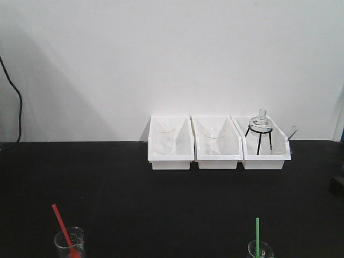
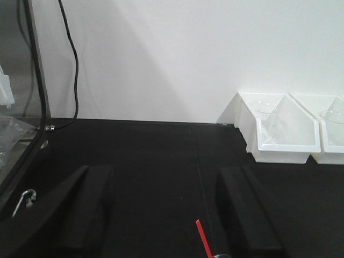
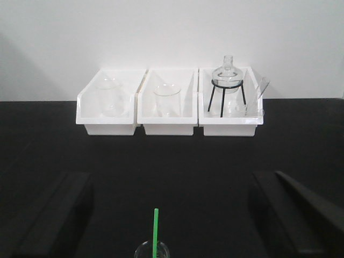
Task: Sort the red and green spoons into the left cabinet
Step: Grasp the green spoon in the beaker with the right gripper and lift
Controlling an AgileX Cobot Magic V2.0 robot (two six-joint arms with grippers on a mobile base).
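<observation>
the red spoon (image 1: 63, 228) stands handle-up and leaning left in a clear beaker (image 1: 70, 244) at the near left of the black worktop (image 1: 161, 199), and the green spoon (image 1: 257, 235) stands almost upright in a second beaker (image 1: 260, 250) at the near right. both are well apart from the three white bins (image 1: 215, 144) against the wall. the bowls of both spoons are cut off or hidden low in the glass. the left gripper (image 2: 164, 212) hangs with its jaws wide apart, holding nothing, and the red handle tip sits just ahead between them. the right gripper (image 3: 172, 212) is likewise spread and empty, with the green handle centred in front. a dark-framed panel at the left edge of the left wrist view is probably the left cabinet (image 2: 13, 80), though little of it shows. both spoons look light, stiff and smooth, so a thin handle could pivot or slide in the pads. the best hold is probably on the bare handle above the beaker rim, squarely across it. the lift should go straight up, since the beakers are likely light, fragile and easy to tip if the spoon drags on the glass.
</observation>
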